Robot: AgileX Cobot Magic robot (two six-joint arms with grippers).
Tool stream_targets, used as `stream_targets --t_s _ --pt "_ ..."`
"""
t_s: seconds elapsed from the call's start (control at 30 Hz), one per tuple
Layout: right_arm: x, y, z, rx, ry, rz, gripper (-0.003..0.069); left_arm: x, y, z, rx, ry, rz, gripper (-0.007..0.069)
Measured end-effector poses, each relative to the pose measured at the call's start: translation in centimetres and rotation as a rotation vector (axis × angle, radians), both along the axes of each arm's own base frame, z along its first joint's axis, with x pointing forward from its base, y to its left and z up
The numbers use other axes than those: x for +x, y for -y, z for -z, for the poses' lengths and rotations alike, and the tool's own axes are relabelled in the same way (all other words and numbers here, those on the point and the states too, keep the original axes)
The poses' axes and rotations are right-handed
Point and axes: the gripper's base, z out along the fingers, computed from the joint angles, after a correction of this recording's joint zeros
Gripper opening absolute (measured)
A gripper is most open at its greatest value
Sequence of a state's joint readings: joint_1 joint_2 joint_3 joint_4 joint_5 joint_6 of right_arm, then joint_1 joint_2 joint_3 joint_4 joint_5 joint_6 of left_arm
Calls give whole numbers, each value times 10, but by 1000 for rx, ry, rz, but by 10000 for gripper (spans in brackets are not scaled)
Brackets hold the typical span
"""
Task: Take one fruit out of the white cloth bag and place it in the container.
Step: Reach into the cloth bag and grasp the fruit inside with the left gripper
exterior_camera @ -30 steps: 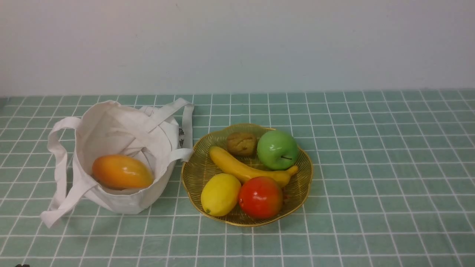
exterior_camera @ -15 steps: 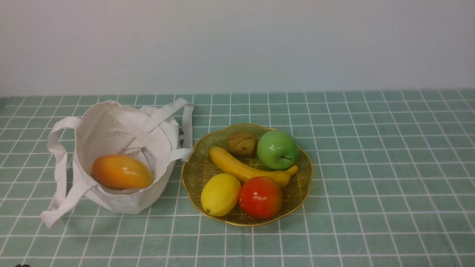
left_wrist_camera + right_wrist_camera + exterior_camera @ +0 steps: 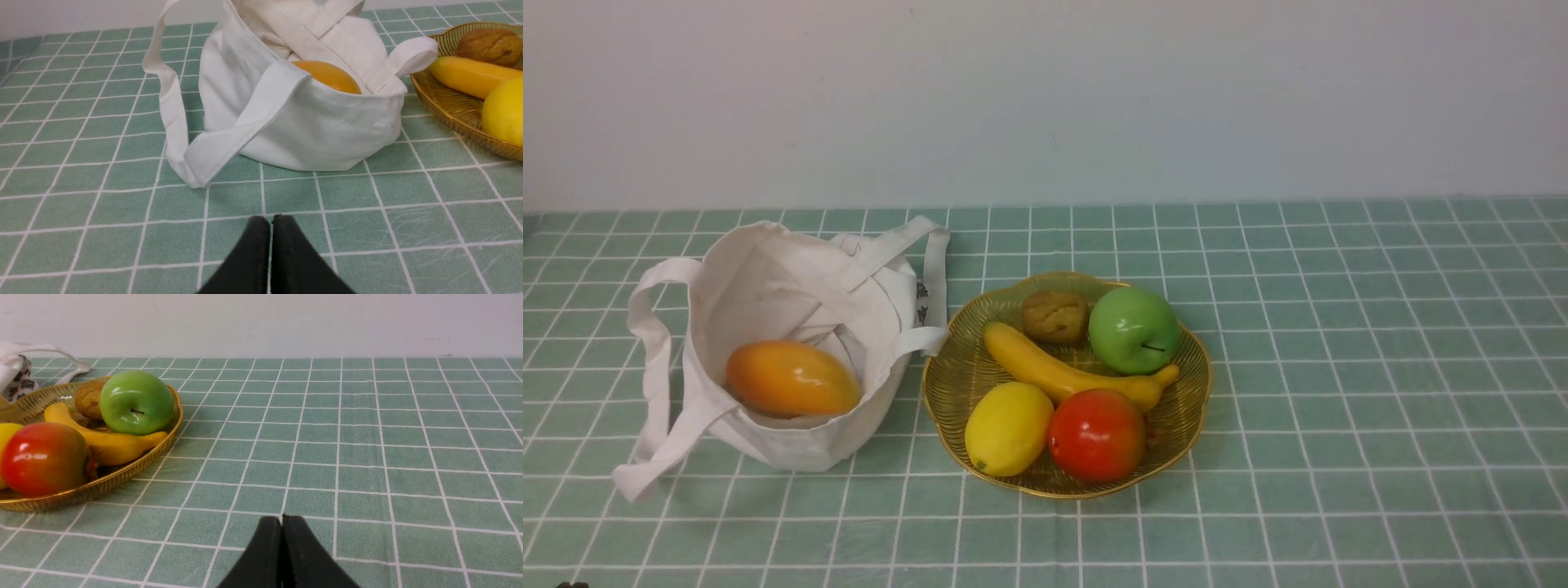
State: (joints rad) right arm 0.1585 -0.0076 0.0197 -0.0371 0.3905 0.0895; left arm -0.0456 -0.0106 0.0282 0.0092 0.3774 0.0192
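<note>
The orange mango-like fruit (image 3: 791, 379) lies inside the white cloth bag (image 3: 768, 445), which slumps open at the left of the table; only the fruit's top (image 3: 327, 74) shows over the bag's rim (image 3: 310, 126) in the left wrist view. The gold wire container (image 3: 1188, 408) stands just right of the bag. My left gripper (image 3: 271, 220) is shut and empty, low over the cloth in front of the bag. My right gripper (image 3: 282, 519) is shut and empty, to the right of the container (image 3: 122, 473). Neither gripper shows in the front view.
The container holds a green apple (image 3: 1134, 330), a banana (image 3: 1054, 374), a yellow lemon (image 3: 1009, 428), a round red-orange fruit (image 3: 1096, 434) and a brown lumpy fruit (image 3: 1055, 316). The bag's long straps (image 3: 654, 384) trail onto the green checked tablecloth. A pale wall rises behind.
</note>
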Motion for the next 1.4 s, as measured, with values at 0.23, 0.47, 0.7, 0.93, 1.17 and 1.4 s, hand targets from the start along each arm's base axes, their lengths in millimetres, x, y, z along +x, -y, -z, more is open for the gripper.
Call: stream_targets --t_s 0.23,0.47,0.7,0.93,1.17,1.4 --pt "0 0 0 0 0 0 -15 0 0 0 0 0 0 -8" --pt "0 0 0 0 0 0 -15 0 9 -1 -413 -25 -30 -8" --pt "0 0 0 0 0 0 -15 0 21 -14 -1239 -59 -78 -8" --pt "0 0 0 0 0 0 -15 -12 25 -93 -1200 119 115 -8" --pt "0 0 0 0 0 0 -15 35 43 -161 -721 -200 232 -8" --pt "0 0 0 0 0 0 -15 136 39 -161 -301 -688 219 -8"
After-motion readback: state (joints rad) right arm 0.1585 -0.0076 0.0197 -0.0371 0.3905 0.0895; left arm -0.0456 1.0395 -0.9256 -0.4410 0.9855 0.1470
